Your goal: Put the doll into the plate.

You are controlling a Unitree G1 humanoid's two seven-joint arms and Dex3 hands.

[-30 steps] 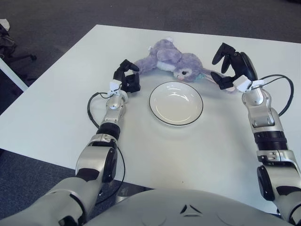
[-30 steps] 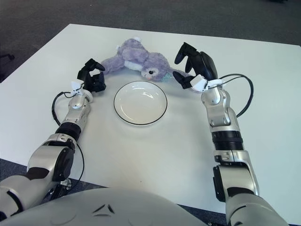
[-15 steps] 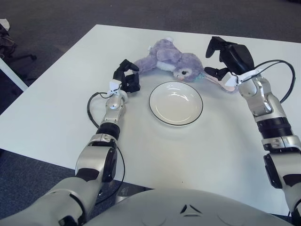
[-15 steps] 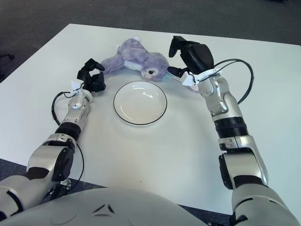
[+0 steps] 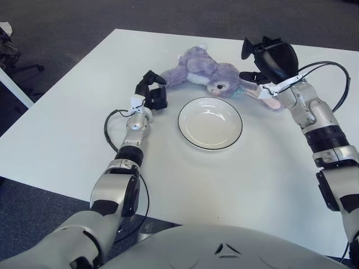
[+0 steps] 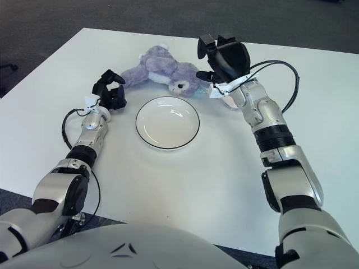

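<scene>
right hand: fingers spread, holding nothing, above doll's right end
left hand: fingers curled, empty, beside doll's left limb
doll: on table, behind plate, not in it

both arms reach forward from the torso, the silver forearms angling slightly inward. the left arm runs straight ahead, elbow low near the body, wrist level, with a black cable looping out beside the forearm. the left hand has its black fingers curled in toward the palm, closed on nothing. the right arm bends at the elbow and leans inward, its forearm slanting up and to the left, a black cable arcing from the wrist out to the side. the right hand is raised above the wrist, palm facing down and forward, its three black fingers spread apart and holding nothing.
</scene>
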